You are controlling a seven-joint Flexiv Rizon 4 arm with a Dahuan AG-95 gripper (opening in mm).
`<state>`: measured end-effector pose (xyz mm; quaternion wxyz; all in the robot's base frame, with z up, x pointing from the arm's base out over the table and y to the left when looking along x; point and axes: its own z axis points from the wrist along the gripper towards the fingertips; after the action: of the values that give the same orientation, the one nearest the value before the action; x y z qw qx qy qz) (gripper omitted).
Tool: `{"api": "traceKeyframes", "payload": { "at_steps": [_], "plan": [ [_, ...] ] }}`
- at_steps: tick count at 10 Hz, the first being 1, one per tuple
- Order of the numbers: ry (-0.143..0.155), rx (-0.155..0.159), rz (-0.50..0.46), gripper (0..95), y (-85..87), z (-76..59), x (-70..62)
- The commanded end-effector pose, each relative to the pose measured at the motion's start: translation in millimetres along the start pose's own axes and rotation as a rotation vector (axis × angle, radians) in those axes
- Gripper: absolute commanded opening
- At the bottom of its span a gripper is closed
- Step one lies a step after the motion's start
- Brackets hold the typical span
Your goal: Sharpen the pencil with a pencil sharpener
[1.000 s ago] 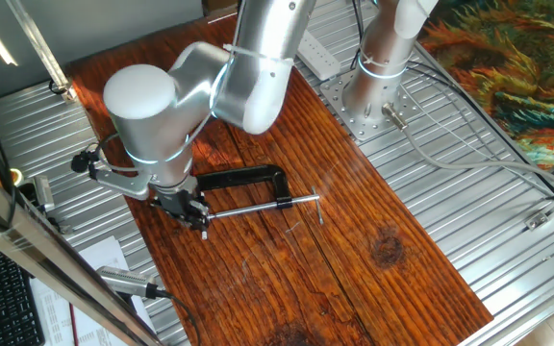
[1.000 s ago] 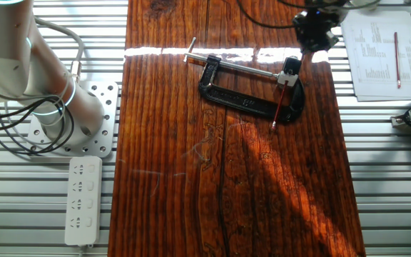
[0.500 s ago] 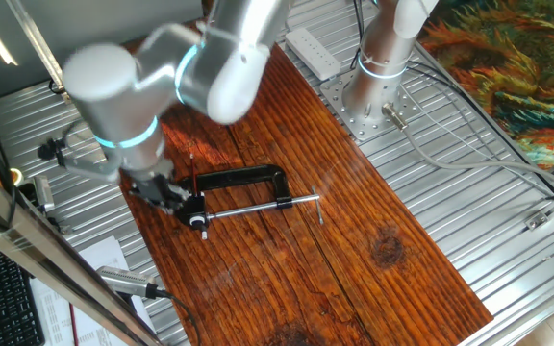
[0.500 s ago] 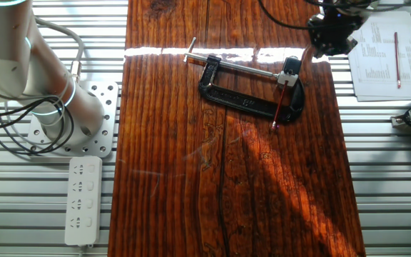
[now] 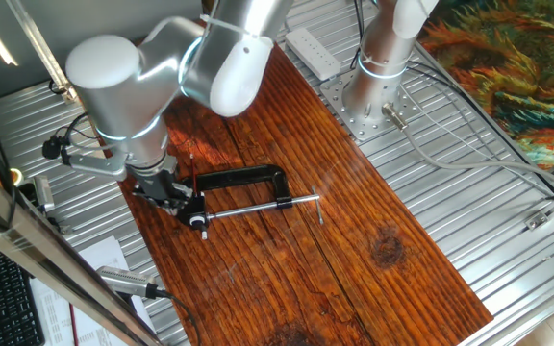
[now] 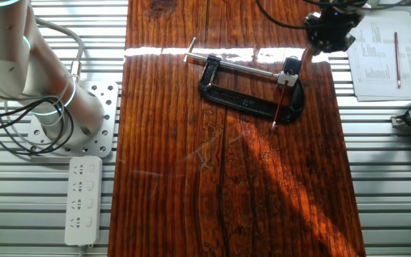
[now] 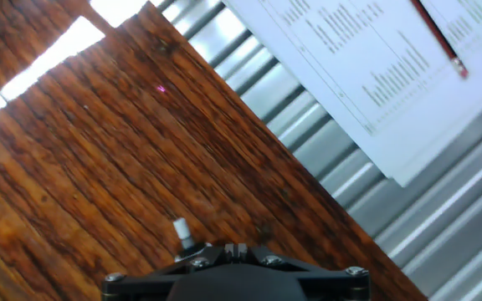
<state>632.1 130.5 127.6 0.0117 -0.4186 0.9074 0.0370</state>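
The tabletop (image 6: 191, 178) carries a clamp (image 6: 248, 96) holding the sharpener (image 6: 289, 71), with the pencil (image 6: 279, 107) stuck in it, slanting across the frame. The hand (image 6: 328, 32) hovers beside it; its fingers are closed. It should line up squarely over the pencil's free end first.

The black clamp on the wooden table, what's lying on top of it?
Across the clamp frame lies the thin red pencil, one end in the small pencil sharpener by the screw rod. The sharpener is seated in the clamp at the end of the rod.
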Motion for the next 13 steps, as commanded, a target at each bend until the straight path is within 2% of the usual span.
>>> {"api": "traceKeyframes", "payload": {
  "at_steps": [1, 4, 6, 7, 8, 9, 10, 11, 13],
  "plan": [
    [0.011, 0.003, -0.016, 0.0, 6.2, 7.1, -1.3],
    [0.003, -0.002, -0.017, 0.0, 10.2, 13.8, -2.3],
    [0.01, 0.005, -0.065, 0.0, 10.2, 13.8, -2.3],
    [0.025, 0.012, -0.098, 0.0, 10.2, 13.8, -2.3],
    [0.065, 0.041, -0.134, 0.0, 10.2, 13.8, -2.3],
    [0.077, 0.048, -0.167, 0.0, 10.2, 13.8, -2.3],
    [0.068, 0.04, -0.191, 0.0, 10.2, 13.8, -2.3],
    [0.064, 0.04, -0.191, 0.0, 16.3, 10.5, 9.3],
    [0.035, 0.019, -0.188, 0.0, 17.6, 11.0, 10.0]
  ]
}}
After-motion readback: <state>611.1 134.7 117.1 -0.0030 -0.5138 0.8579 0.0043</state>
